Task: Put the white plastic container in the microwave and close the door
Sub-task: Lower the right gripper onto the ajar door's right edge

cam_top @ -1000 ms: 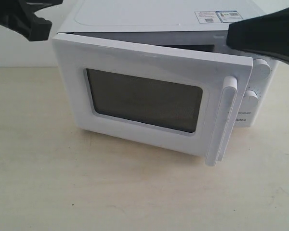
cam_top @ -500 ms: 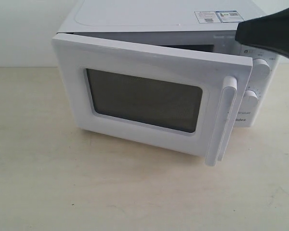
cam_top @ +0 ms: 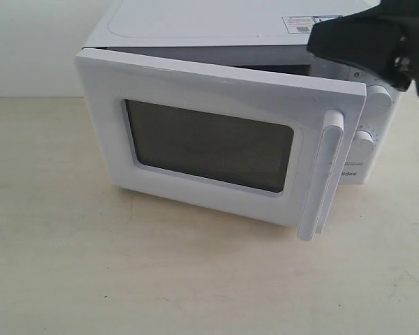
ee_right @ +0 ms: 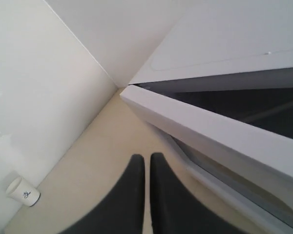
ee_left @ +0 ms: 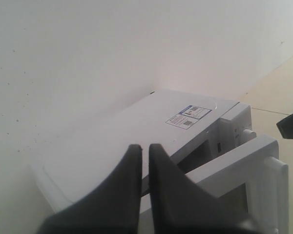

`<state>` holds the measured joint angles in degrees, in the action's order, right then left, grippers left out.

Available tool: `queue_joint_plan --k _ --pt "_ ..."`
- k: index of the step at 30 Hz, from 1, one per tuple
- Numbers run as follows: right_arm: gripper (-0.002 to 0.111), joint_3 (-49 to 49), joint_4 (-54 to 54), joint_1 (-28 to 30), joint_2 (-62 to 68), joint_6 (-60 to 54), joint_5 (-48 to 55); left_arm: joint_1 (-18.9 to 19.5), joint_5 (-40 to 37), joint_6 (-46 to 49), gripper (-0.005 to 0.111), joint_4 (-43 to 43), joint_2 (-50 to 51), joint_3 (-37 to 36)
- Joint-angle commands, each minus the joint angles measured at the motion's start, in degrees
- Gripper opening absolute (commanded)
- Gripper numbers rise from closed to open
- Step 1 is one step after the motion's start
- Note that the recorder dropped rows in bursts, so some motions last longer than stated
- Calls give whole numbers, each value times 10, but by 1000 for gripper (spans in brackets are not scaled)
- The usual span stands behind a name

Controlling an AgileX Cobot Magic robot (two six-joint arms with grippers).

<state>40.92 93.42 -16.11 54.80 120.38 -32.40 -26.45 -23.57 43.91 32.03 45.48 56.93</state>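
Note:
The white microwave (cam_top: 195,21) stands on the table with its door (cam_top: 209,84) ajar, swung partway out on its left hinge. The door's vertical bar handle (cam_top: 325,174) faces front right. The white plastic container is out of view; the dark window shows nothing of the inside. My right gripper (ee_right: 147,157) is shut and empty, and its black arm (cam_top: 366,38) hangs above the door's handle-side top corner. My left gripper (ee_left: 145,146) is shut and empty, held high in front of the microwave (ee_left: 136,131), outside the exterior view.
Two round dials (cam_top: 379,99) sit on the microwave's right panel, behind the door's edge. A small paper cup (ee_right: 23,191) stands on the table by the wall, left of the microwave. The pale wooden table (cam_top: 126,272) stretches in front of the door.
The left arm has gone out of the exterior view's top left corner. The right arm has shifted left and now hangs over the door's top right corner. The door has not moved.

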Motion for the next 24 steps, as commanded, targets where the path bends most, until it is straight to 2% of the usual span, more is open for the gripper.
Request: queue_joint_plan --k 1,4,8,14,17,20,24 --pt "0 -2 16 -103 -3 -1 103 -1 -4 -6 4 4 -4 4" --pt "0 -17 14 -160 -3 -1 176 -1 -4 -6 4 4 -4 4" --pt "0 -50 -25 -241 8 -1 328 -1 -4 -6 4 4 -4 4" --pt "0 -78 0 -357 26 -1 540 -1 -4 -6 4 4 -4 4" --pt "0 -78 65 -402 25 -1 601 -1 -4 -6 4 4 -4 4" --pt "0 -78 65 -438 25 -1 661 -1 -4 -6 4 3 -4 4" --pt "0 -78 65 -464 32 -1 688 -1 -4 -6 4 3 -4 4"
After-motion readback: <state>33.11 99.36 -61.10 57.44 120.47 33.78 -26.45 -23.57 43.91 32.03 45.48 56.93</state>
